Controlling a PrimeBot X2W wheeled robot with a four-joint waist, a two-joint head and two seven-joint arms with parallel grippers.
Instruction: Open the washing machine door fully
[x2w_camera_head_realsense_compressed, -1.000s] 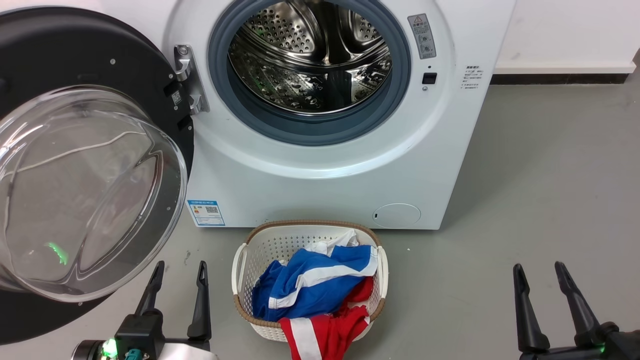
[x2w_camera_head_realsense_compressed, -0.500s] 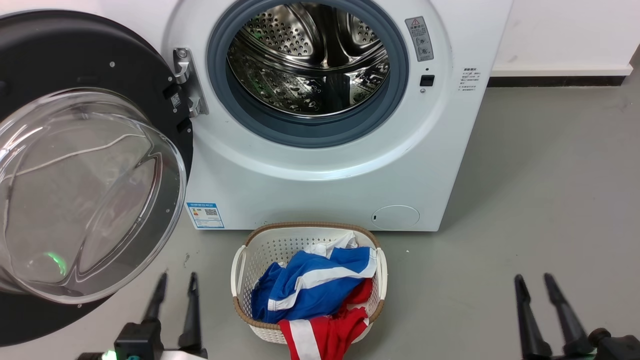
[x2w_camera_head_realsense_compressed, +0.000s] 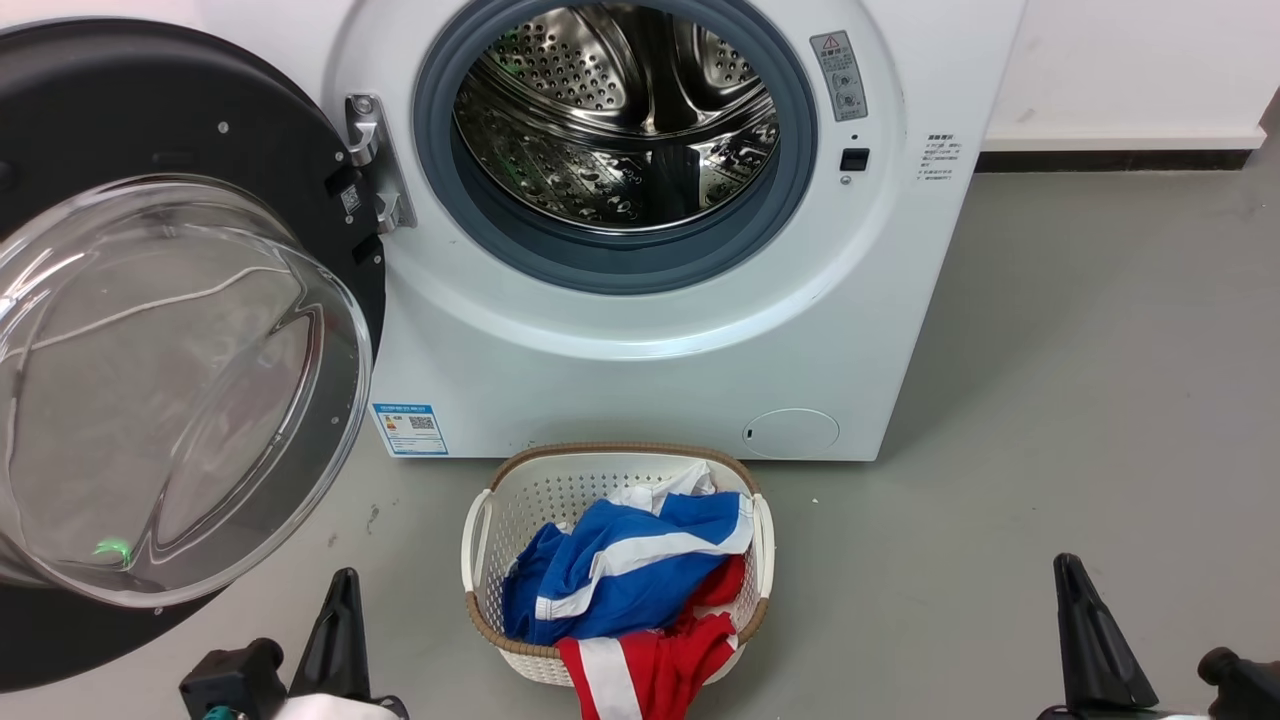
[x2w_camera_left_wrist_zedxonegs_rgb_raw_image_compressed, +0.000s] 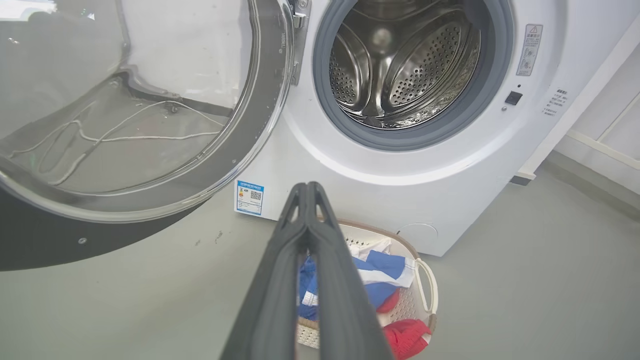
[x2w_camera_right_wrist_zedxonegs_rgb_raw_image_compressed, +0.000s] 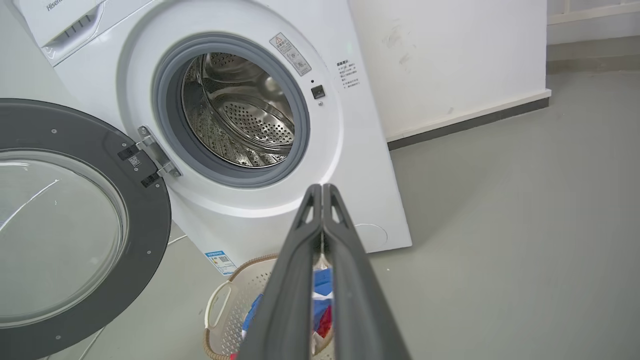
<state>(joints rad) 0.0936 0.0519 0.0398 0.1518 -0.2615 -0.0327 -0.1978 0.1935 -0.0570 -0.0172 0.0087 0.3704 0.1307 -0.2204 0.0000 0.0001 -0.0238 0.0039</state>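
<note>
The washing machine is white, its steel drum exposed inside a grey seal. The washing machine door, black-rimmed with a clear bulging bowl, stands swung wide to the left on its hinge; it also appears in the wrist views. My left gripper sits low at the bottom left, below the door, shut and empty, fingertips together. My right gripper is at the bottom right over the floor, shut on nothing.
A white laundry basket with blue, white and red clothes stands on the grey floor in front of the machine, between my grippers. A white wall with a dark skirting runs behind on the right.
Both grippers went from open to shut and drew back lower in the head view. The door and basket stayed put; the camera shifted slightly.
</note>
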